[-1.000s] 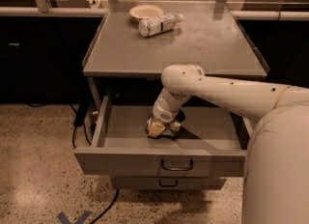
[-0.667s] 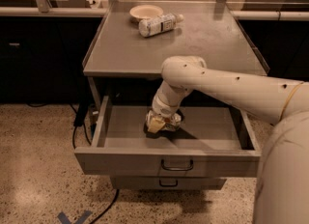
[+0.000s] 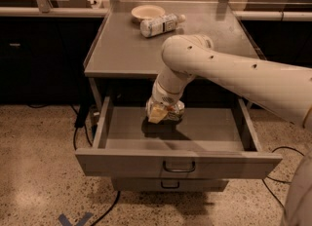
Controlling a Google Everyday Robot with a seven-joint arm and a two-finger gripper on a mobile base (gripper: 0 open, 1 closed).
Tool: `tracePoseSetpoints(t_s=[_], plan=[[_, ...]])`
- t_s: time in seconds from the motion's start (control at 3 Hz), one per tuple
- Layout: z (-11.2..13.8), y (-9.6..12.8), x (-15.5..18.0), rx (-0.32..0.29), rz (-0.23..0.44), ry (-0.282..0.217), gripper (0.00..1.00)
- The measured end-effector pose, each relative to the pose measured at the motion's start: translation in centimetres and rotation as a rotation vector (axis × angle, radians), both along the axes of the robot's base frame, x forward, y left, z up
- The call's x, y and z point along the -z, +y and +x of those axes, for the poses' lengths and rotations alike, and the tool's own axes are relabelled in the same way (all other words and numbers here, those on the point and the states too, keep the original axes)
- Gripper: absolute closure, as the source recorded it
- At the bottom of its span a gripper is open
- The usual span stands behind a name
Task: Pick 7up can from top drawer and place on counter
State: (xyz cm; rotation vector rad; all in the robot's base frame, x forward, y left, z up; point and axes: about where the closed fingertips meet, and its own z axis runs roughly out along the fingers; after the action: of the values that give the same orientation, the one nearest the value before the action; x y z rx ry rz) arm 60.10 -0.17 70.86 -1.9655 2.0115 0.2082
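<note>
The gripper (image 3: 165,113) hangs inside the open top drawer (image 3: 122,160), just above its floor. Its 2 fingers (image 3: 155,114) are closed around the 7up can (image 3: 174,111), which sits tilted between them, apparently clear of the drawer floor, with a shadow beneath. On the counter (image 3: 122,49) lie a clear plastic bottle (image 3: 158,25) and a bowl (image 3: 147,11).

A lab workroom: metal counter (image 3: 122,49), speckled floor (image 3: 39,161), can (image 3: 163,113) in top drawer (image 3: 146,164).
</note>
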Motion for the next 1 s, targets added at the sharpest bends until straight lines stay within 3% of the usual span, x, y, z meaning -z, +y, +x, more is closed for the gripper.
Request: tracePoseSetpoints(t_s=[0.33,1.0], plan=[[0.2,-0.1,-2.8,-0.015,-0.039,-0.034,1.0],[2.3,-0.6,-12.4,-0.053,-0.123,-0.135,1.0]])
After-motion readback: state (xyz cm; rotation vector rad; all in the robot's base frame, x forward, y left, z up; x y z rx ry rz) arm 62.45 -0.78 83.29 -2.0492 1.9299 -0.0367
